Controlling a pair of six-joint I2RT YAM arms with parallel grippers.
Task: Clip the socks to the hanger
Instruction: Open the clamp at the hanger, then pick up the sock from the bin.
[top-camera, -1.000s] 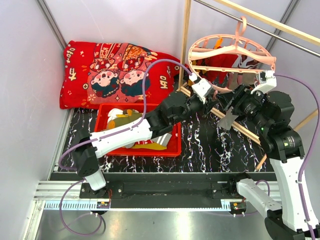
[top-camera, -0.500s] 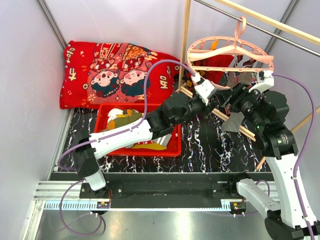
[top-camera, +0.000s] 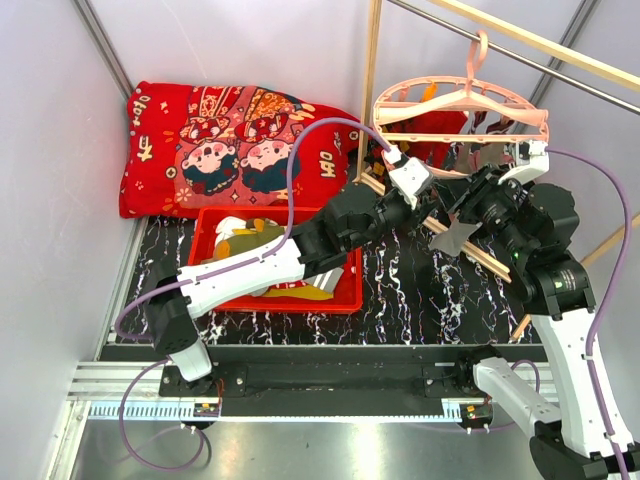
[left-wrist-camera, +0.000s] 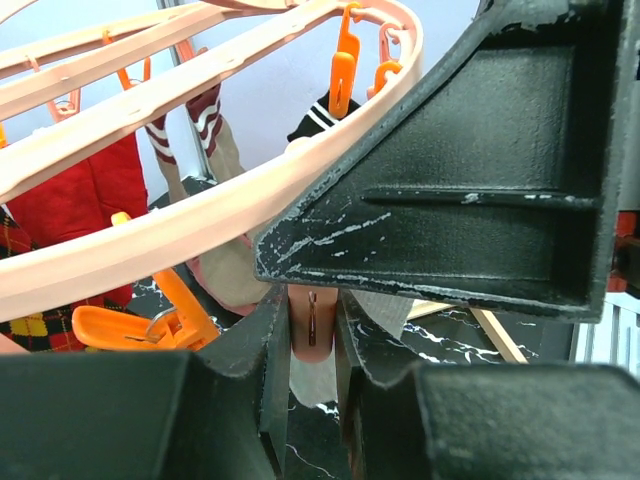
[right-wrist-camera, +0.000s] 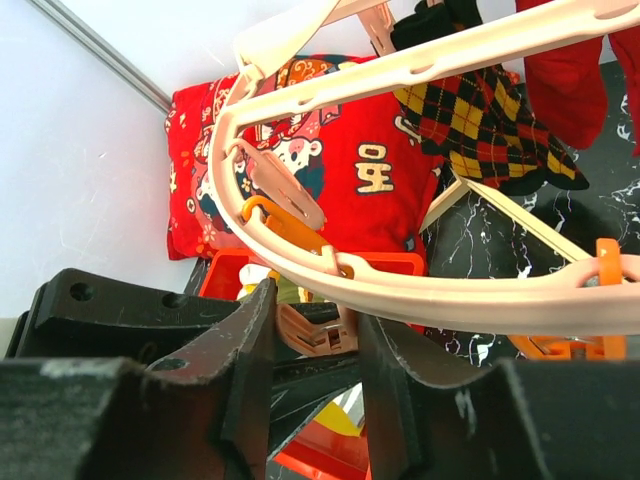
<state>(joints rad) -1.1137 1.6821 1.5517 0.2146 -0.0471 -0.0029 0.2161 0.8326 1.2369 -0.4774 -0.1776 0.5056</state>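
The pale-pink ring hanger (top-camera: 460, 105) hangs from the rail at the upper right. Red, striped and argyle socks (right-wrist-camera: 480, 120) are clipped under it. My left gripper (top-camera: 418, 203) reaches up under the near rim and is shut on a pink clip (left-wrist-camera: 312, 325). My right gripper (top-camera: 468, 208) is right beside it, and a grey sock (top-camera: 455, 240) hangs from it. In the left wrist view the grey sock (left-wrist-camera: 310, 380) lies just behind the squeezed clip, below the ring (left-wrist-camera: 180, 235). In the right wrist view my right gripper (right-wrist-camera: 315, 300) has the pink clip (right-wrist-camera: 335, 330) just beyond its fingers.
A red basket (top-camera: 345, 292) with more socks sits under my left arm. A red cartoon cushion (top-camera: 230, 140) lies at the back left. A wooden pole (top-camera: 372, 90) stands beside the hanger and a slanted wooden bar (top-camera: 490, 262) runs beneath it. Orange clips (left-wrist-camera: 150, 325) dangle from the ring.
My left gripper has barely moved at the hanger's near rim. My right gripper with the grey sock has shifted slightly sideways. The hanger has swung a little.
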